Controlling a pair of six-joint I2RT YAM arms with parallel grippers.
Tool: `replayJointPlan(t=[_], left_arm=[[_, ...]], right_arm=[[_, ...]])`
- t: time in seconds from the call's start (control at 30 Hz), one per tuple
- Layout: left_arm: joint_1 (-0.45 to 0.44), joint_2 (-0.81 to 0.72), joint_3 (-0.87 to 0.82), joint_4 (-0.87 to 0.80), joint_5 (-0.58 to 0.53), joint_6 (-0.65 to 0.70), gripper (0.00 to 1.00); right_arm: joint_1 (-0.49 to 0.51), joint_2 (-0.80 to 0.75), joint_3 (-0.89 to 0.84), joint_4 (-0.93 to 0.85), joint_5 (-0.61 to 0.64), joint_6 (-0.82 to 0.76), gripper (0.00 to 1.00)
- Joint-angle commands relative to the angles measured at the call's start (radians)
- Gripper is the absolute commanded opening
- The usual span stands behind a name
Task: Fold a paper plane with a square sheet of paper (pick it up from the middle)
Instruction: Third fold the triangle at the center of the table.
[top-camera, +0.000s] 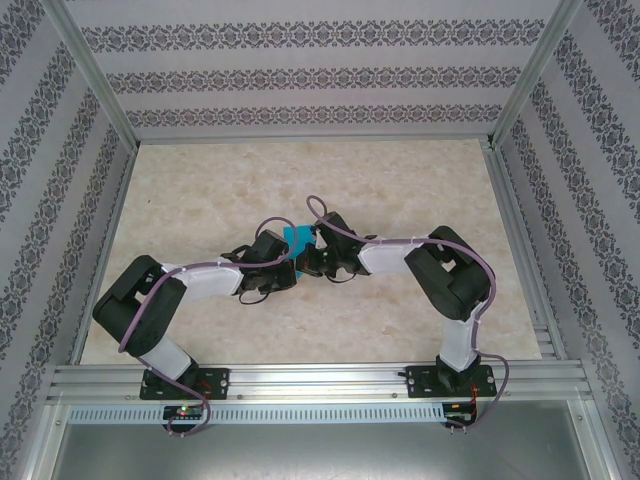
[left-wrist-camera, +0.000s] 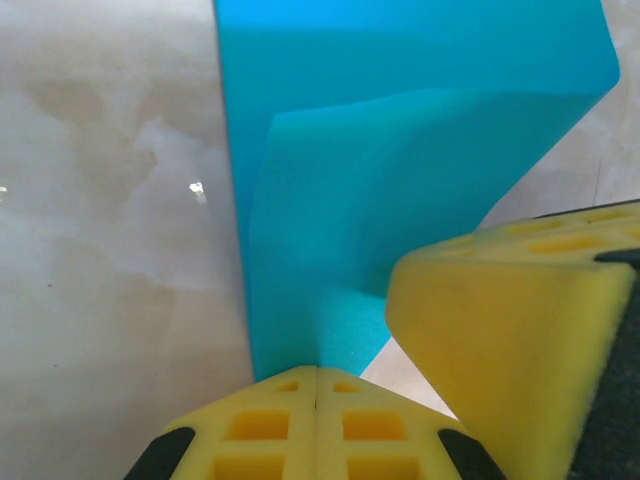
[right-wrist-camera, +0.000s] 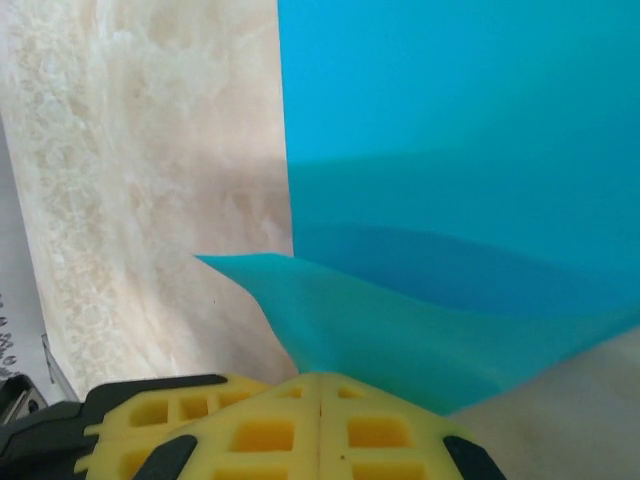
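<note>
- The walled cell (top-camera: 300, 75) with the patterned sides is about the closest thing to a container here. Inside it sit the marble-look worktop (top-camera: 400, 180), both arms and one sheet of paper.
- Left arm (top-camera: 150, 305) and right arm (top-camera: 450, 275) both bend inward so their wrists nearly meet mid-worktop. Makes sense to me, since a fold needs the paper pinned from two sides at once.
- The blue sheet of paper (top-camera: 296, 240) sits right between the two wrists, roughly centre of the worktop. Up close it's mostly flat, with one part lifted and curling over, so I'd call it a fold in progress and not a plane yet.
- Left gripper (left-wrist-camera: 316, 385): yellow foam tips pressed fully together, with the sheet's near edge running into the seam. Looks like a pinch on the paper, probably to hold it steady.
- Right gripper (right-wrist-camera: 320, 390): also closed tight, with a raised flap of the sheet tapering down into its tips. My guess is this one is carrying the flap across.
- One of the right gripper's pads (left-wrist-camera: 500, 340) shows just beside the left's tips, so they're working very close together.
</note>
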Motion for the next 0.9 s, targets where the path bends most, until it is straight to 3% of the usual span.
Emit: replayJointPlan(t=[0.0,0.27,0.67,0.87], left_arm=[[-0.01,0.042,-0.002,-0.082,-0.033,-0.02,0.01],[-0.01,0.051,-0.009,-0.128,-0.036,-0.046,0.0],[-0.01,0.06,-0.029,-0.18,-0.021,-0.046,0.0],[-0.009,0.052,-0.003,-0.181,-0.008,-0.024,0.0]], right_arm=[[0.002,0.051,0.041,-0.042,-0.001,-0.038,0.05],[-0.044,0.088,0.072,-0.112,0.023,-0.081,0.04],[-0.215,0.128,0.139,-0.171,0.03,-0.196,0.04],[-0.227,0.056,0.173,-0.179,0.032,-0.193,0.04]])
